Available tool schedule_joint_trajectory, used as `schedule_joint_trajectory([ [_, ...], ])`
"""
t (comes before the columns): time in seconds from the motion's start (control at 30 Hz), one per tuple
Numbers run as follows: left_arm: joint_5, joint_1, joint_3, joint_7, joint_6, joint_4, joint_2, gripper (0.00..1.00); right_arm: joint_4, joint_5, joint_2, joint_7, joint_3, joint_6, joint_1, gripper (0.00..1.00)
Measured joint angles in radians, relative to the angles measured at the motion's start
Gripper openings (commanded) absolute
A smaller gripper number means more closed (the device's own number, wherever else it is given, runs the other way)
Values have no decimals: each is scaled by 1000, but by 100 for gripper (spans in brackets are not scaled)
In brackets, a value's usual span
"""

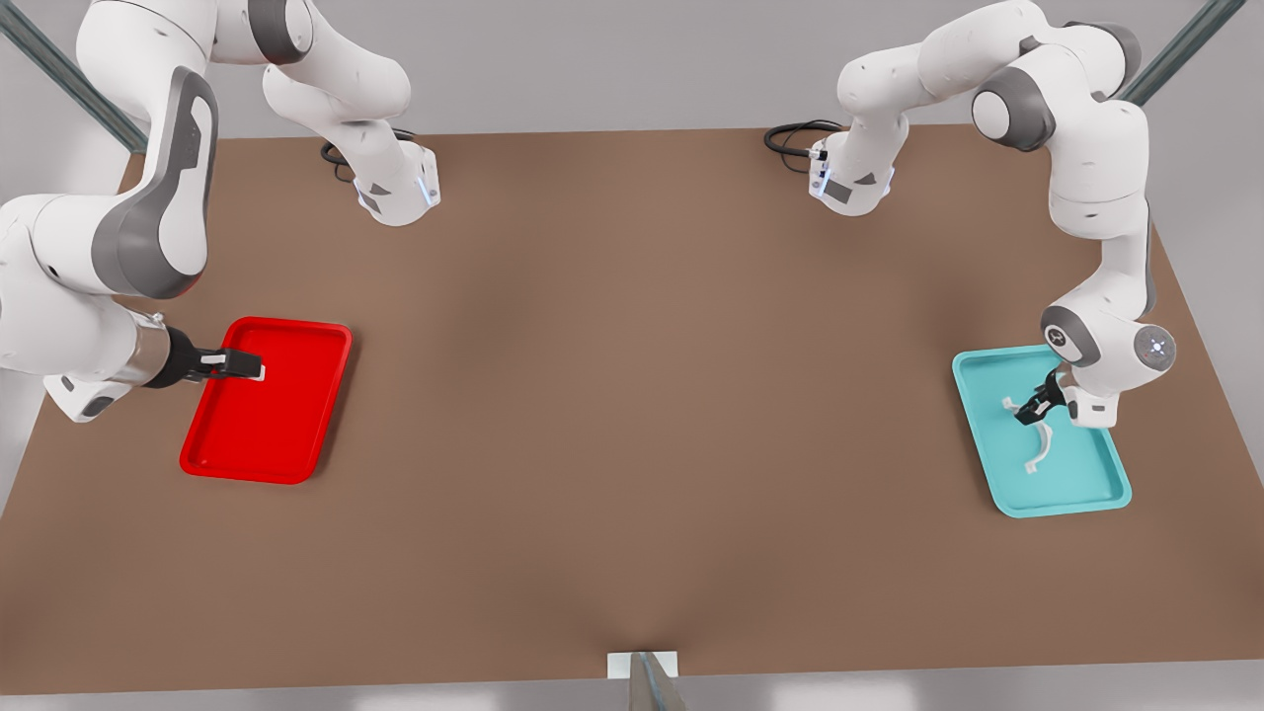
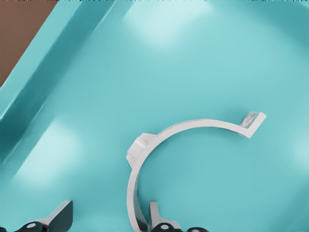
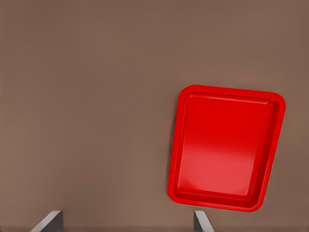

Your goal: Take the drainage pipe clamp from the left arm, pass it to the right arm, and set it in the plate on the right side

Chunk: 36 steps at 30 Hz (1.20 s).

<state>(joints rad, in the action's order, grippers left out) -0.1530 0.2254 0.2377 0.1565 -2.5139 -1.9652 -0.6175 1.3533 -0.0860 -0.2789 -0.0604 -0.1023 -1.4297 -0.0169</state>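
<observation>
The white drainage pipe clamp [image 1: 1040, 446] lies flat in a teal tray [image 1: 1086, 469] at the front view's right. My left gripper [image 1: 1037, 403] is down on it and open. In the left wrist view one end of the clamp [image 2: 193, 126] runs between the gripper's [image 2: 107, 215] spread fingers, close to one fingertip [image 2: 154, 212]. The red plate [image 1: 267, 425] sits at the front view's left. My right gripper [image 1: 237, 365] hangs over the plate's far-left part, well above it. It is open with nothing between its fingers [image 3: 126, 221]. From the right wrist the plate [image 3: 227, 150] looks bare.
Both trays rest on a brown table [image 1: 632, 395]. The arm bases [image 1: 395, 188] stand at the far edge with black cables [image 1: 790, 138] beside them. A small metal post [image 1: 647, 676] sits at the middle of the near edge.
</observation>
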Motion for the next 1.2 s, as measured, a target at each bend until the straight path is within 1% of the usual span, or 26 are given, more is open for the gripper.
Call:
schedule_joint_trajectory([
  [0.03, 5, 0, 0, 6, -1, 0, 0, 57, 0, 0, 0, 0, 0, 0, 0, 100],
  [0.07, 10, 0, 0, 13, -1, 0, 0, 53, 0, 0, 0, 0, 0, 1, 0, 100],
  [0.13, 9, 1, 0, 19, -1, 0, 1, 49, 0, 0, -1, -1, 0, 1, 0, 100],
  [0.33, 7, 2, -3, 27, 0, 5, 12, 45, 1, 1, -1, -1, 0, 3, 0, 100],
  [0.47, 0, 2, -5, 20, -3, 6, 16, 34, 2, 1, -1, -1, 0, 4, 0, 100],
  [0.93, -4, 0, -5, 4, -9, 8, 10, 34, 2, 1, -1, -2, 0, 6, 0, 100],
  [1.0, -4, -1, -5, 3, -9, 8, 9, 27, 2, 1, -1, -2, 0, 7, 0, 100],
  [1.2, -1, -1, -5, 2, -10, 16, 8, 21, 2, 0, -1, -2, 0, 7, 0, 100],
])
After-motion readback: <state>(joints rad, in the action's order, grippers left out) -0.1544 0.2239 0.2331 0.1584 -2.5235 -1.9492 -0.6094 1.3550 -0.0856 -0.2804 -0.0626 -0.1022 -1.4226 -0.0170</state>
